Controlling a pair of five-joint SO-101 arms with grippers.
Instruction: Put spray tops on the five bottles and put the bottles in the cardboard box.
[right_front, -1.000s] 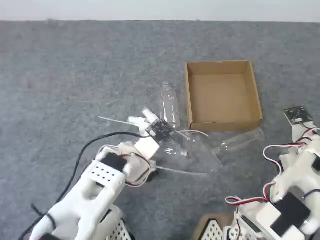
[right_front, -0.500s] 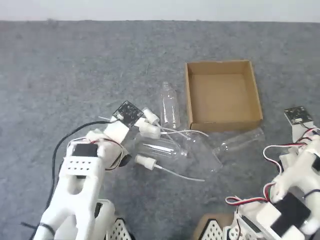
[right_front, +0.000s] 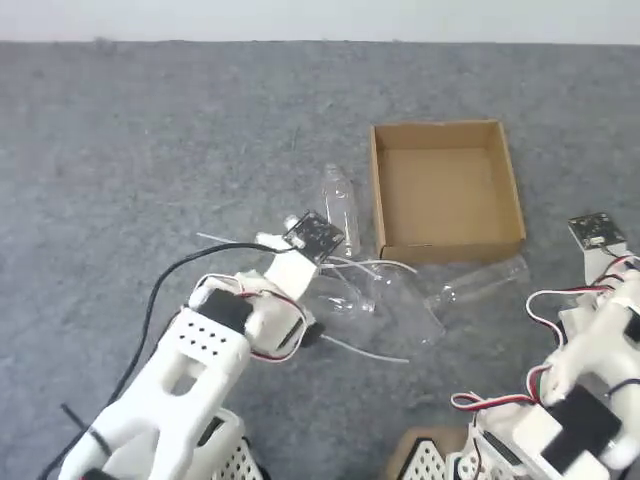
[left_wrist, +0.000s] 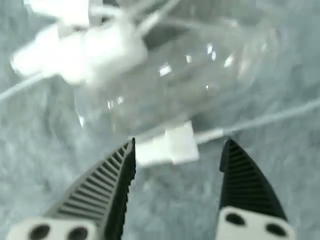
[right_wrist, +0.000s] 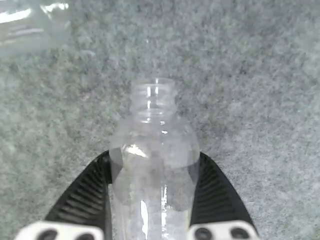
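On the grey table (right_front: 100, 150), right of its middle: cardboard box (right_front: 450, 246), open-topped, bare brown floor showing. Just beside the left wall, clear bottle (right_front: 340, 205) lying flat; off the near wall, second bottle (right_front: 480, 280); mid-table, heap of bottles (right_front: 400, 300). Left gripper (left_wrist: 179, 145) spread wide around a white spray top (left_wrist: 165, 150), with the heap just beyond. Right gripper (right_wrist: 154, 157) clamped on an open-necked bottle (right_wrist: 152, 125).

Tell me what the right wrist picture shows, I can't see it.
The right claw grips a clear bottle with no spray top on its open neck. Grey carpet lies beneath, and part of a second bottle lies farther off.
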